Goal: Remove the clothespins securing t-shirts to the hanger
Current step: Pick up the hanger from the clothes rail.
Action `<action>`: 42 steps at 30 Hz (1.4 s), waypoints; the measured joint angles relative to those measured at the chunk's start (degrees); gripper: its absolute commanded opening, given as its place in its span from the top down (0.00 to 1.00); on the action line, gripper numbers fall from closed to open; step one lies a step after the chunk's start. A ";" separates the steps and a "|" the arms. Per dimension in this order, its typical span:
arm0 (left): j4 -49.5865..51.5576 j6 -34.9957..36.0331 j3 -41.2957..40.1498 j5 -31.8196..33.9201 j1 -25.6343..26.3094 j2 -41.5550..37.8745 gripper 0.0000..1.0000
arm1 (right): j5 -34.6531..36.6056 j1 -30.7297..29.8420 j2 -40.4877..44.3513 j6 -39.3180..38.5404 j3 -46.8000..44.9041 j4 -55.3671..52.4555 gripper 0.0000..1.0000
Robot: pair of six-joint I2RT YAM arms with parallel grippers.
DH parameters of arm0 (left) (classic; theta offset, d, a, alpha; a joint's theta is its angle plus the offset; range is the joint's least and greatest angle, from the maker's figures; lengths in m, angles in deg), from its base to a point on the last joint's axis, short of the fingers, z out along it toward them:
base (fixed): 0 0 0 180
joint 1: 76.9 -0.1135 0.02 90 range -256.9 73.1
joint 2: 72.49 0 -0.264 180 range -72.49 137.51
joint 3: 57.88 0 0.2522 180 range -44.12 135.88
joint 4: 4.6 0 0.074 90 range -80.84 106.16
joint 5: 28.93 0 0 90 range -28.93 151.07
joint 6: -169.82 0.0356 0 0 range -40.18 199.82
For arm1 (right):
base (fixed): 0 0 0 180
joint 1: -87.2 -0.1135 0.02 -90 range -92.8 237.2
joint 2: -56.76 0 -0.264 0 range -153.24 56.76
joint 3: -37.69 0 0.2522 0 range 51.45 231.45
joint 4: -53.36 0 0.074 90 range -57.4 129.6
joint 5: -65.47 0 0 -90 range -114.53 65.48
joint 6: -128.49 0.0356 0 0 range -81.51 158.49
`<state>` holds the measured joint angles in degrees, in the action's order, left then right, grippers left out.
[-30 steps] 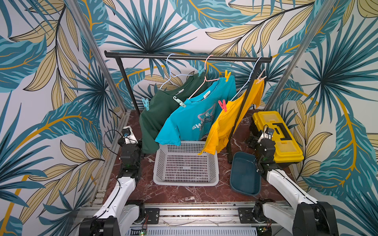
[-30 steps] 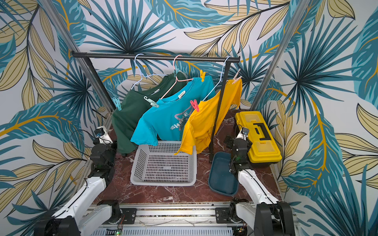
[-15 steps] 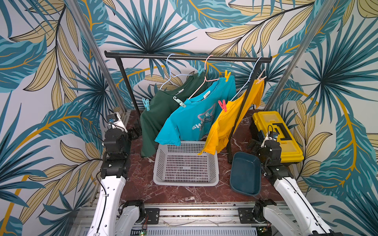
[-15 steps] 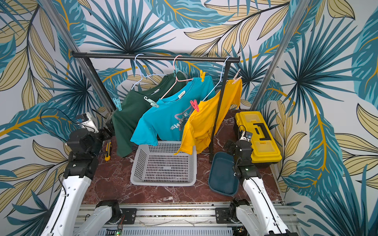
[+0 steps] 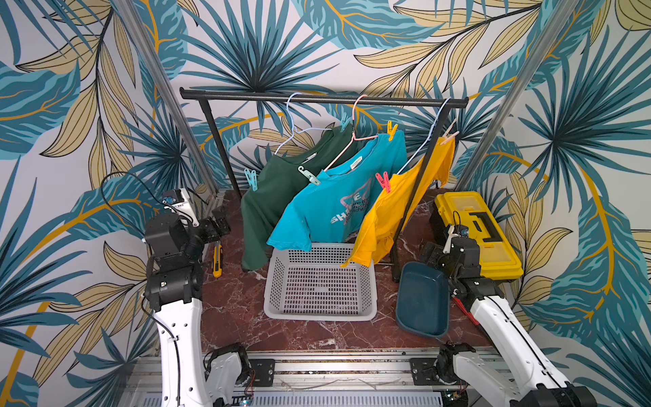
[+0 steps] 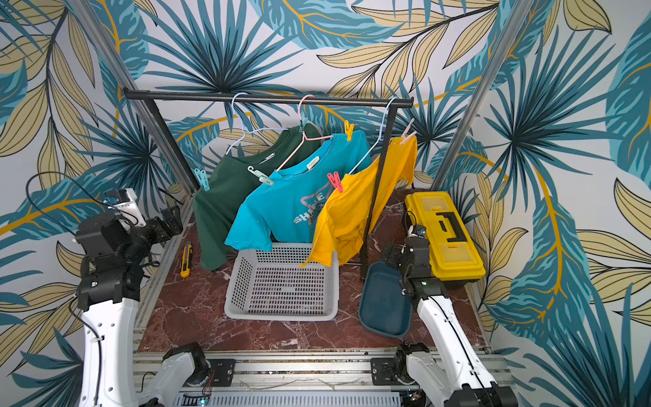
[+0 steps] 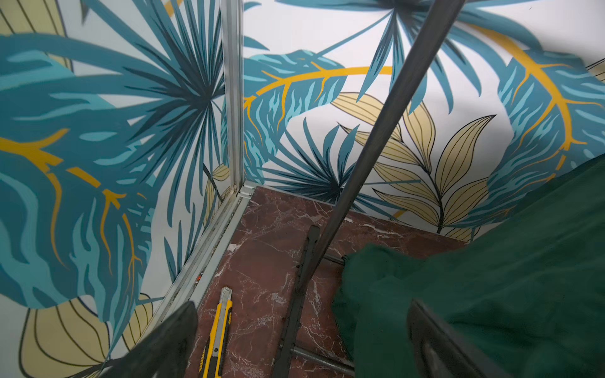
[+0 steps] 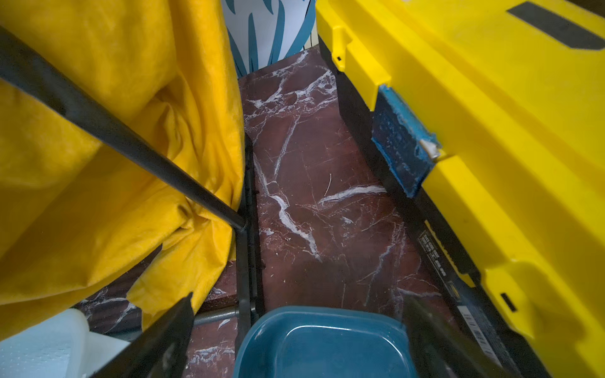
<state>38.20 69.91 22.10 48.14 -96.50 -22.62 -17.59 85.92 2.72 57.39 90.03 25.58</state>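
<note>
**A:** Where do your tools stand?

**B:** My left tool (image 5: pixel 217 223) is up above the left edge of the table (image 5: pixel 239 299), jaws spread wide with nothing between them. It faces the dark green t-shirt (image 5: pixel 278 197) and is near it, though I cannot tell whether it touches. A yellow utility knife (image 5: pixel 217 260) lies on the table below it. My right tool (image 5: pixel 432 254) sits low between the blue tray (image 5: pixel 422 306) and the yellow toolbox (image 5: pixel 475 232), equally wide and empty.

**A:** And the clothespins?

**B:** All six are on the shirts, which hang on wire hangers from the black rail (image 5: pixel 317 99).
- **Green shirt:** A teal clothespin (image 5: pixel 250 178) grips its near shoulder, and a second teal clothespin (image 5: pixel 344 122) sits at its far shoulder.
- **Turquoise t-shirt** (image 5: pixel 334 208)**:** It has a pale teal clothespin (image 5: pixel 309 175) at the near shoulder and a yellow clothespin (image 5: pixel 391 129) at the far one.
- **Yellow t-shirt** (image 5: pixel 398 208)**:** It carries a red-pink clothespin (image 5: pixel 383 181) at the near shoulder and a peach clothespin (image 5: pixel 449 135) at the far one.

**A:** What is under them?

**B:** A grey basket (image 5: pixel 318 313) stands on the table, with the turquoise and yellow hems hanging to its far rim.
</note>
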 measured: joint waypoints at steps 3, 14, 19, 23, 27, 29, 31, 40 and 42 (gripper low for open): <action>1.05 1.38 1.57 -3.72 -0.02 -2.32 0.01 | -1.46 0.00 0.04 0.02 0.00 0.00 0.01; 3.74 7.04 10.23 -26.86 -0.02 0.46 0.00 | -7.06 0.00 -0.28 -0.31 6.27 -4.26 0.01; 3.89 8.68 15.08 -37.16 -0.02 6.45 0.00 | -11.58 0.00 -0.28 -0.70 7.48 -6.19 0.01; 5.09 10.67 14.78 -40.33 -0.02 7.69 0.07 | -15.15 0.00 -0.52 -0.90 7.45 -6.69 0.01; 5.25 12.57 14.84 -42.58 -0.02 8.52 0.20 | -17.75 0.00 -2.84 -0.87 7.58 -7.17 0.01; 5.33 13.18 14.86 -43.25 -0.02 9.66 0.22 | -18.69 0.00 -4.46 -0.92 7.96 -7.78 0.01; 5.53 13.55 14.86 -43.56 0.00 10.71 0.22 | -18.99 0.00 -5.57 -0.94 8.26 -7.98 0.01; 5.95 15.34 14.99 -43.54 0.68 12.68 0.42 | -19.19 0.00 -7.04 -0.50 8.48 -6.75 0.01; 6.01 15.34 15.15 -43.43 0.96 13.66 0.43 | -19.19 0.00 -7.06 -0.44 8.48 -6.29 0.01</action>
<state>44.21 85.25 37.25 4.71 -95.54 -8.96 -36.78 85.92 -4.34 56.95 98.52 19.29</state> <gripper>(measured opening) 0.584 0.993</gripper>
